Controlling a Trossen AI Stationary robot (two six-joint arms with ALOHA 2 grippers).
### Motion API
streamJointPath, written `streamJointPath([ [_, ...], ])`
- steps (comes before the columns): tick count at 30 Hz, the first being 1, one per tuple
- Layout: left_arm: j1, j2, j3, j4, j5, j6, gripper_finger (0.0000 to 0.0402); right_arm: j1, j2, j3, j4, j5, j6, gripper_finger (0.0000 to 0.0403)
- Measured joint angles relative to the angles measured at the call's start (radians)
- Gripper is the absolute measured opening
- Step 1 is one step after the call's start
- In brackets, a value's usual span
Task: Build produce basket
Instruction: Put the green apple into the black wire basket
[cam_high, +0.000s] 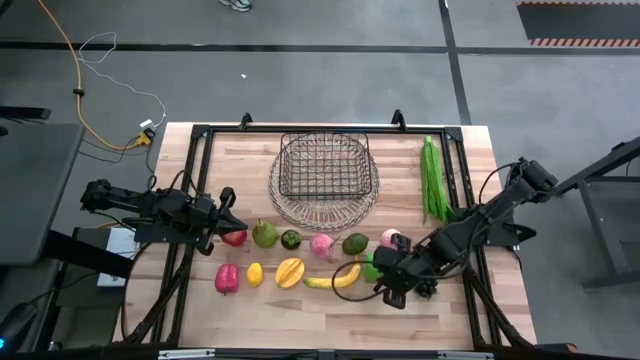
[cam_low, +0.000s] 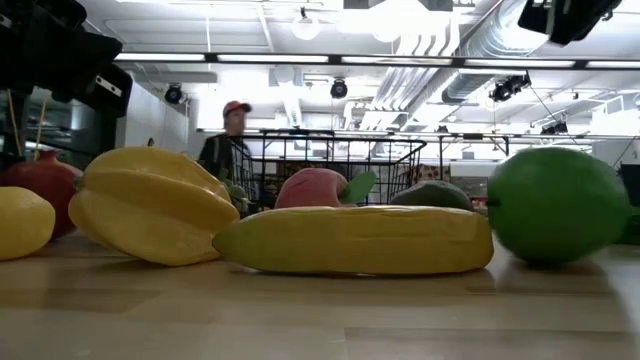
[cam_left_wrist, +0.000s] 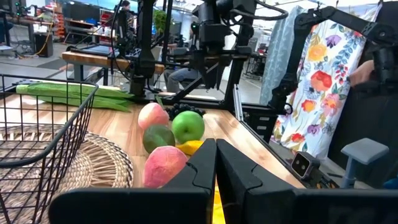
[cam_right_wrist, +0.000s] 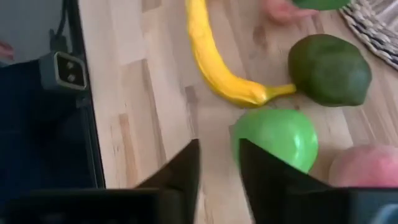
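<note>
A yellow cable (cam_high: 62, 40) snakes over the grey floor at ten o'clock from the wooden table (cam_high: 300, 320); a person in a red cap (cam_low: 232, 130) stands beyond the far edge, at twelve o'clock; a floral cloth (cam_left_wrist: 323, 93) hangs at three o'clock.

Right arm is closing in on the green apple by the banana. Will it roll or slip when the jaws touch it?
Probably yes. The green apple is round and glossy, so it may roll if nudged off-centre and could slip in a light pinch. It lies close to the banana and avocado, so a push might knock them too.
</note>
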Motion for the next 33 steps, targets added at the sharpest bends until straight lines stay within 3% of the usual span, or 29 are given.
streamJointPath([
  [8, 0.000, 0.000, 0.000, 0.000, 0.000, 0.000, 0.0000, -0.080, 0.000, 0.000, -0.091, -0.089, 0.071, 0.0294],
  [13, 0.000, 0.000, 0.000, 0.000, 0.000, 0.000, 0.0000, -0.098, 0.000, 0.000, -0.106, -0.147, 0.022, 0.0365],
  [24, 0.000, 0.000, 0.000, 0.000, 0.000, 0.000, 0.0000, -0.048, 0.006, 0.001, -0.139, -0.073, 0.072, 0.0385],
  [33, 0.000, 0.000, 0.000, 0.000, 0.000, 0.000, 0.0000, -0.044, 0.129, 0.001, -0.141, -0.025, 0.063, 0.0385],
])
